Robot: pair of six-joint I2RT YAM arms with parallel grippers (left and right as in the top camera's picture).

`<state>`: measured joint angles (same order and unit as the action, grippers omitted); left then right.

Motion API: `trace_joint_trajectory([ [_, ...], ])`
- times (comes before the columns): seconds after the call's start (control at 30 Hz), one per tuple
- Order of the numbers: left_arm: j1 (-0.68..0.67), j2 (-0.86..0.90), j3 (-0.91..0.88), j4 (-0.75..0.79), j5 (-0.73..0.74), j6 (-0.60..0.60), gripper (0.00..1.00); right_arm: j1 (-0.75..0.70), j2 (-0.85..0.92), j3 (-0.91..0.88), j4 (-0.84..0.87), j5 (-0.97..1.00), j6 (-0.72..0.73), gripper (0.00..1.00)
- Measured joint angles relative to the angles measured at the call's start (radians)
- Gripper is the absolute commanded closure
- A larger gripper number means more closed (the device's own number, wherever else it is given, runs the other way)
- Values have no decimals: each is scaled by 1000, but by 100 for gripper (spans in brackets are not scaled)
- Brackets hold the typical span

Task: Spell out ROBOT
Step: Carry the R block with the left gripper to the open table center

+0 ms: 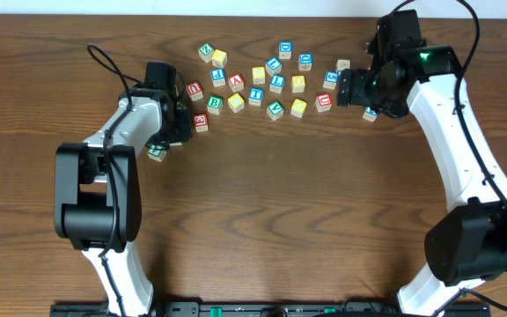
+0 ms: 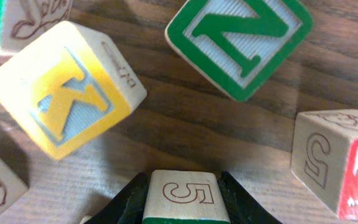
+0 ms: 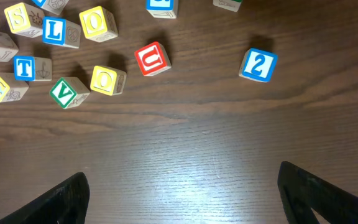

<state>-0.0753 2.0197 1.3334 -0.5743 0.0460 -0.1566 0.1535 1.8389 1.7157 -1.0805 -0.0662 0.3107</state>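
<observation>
Dark wood-grain surface [image 3: 185, 155]. Scattered on it: red U cube [image 3: 152, 59] well apart from blue 2 cube [image 3: 258, 65], green V cube [image 3: 64, 92] turned cornerwise, blue L cube [image 3: 56, 31] beyond. Elsewhere, green N cube [image 2: 238, 37] near yellow K cube [image 2: 64, 90] — not touching.

Left arm [image 1: 130, 123] and right arm [image 1: 451, 114] have white shells, black joints and cables [image 1: 104, 62]; the right bears a green light [image 1: 425, 58].
</observation>
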Motion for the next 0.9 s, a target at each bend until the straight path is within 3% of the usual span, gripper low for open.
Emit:
trace_joint_trajectory([
  [0.43,-33,-189,0,-61,0,-10,70,0,0,0,0,4,0,8],
  [0.9,-307,-218,0,-57,0,-156,69,0,0,0,-3,4,0,8],
])
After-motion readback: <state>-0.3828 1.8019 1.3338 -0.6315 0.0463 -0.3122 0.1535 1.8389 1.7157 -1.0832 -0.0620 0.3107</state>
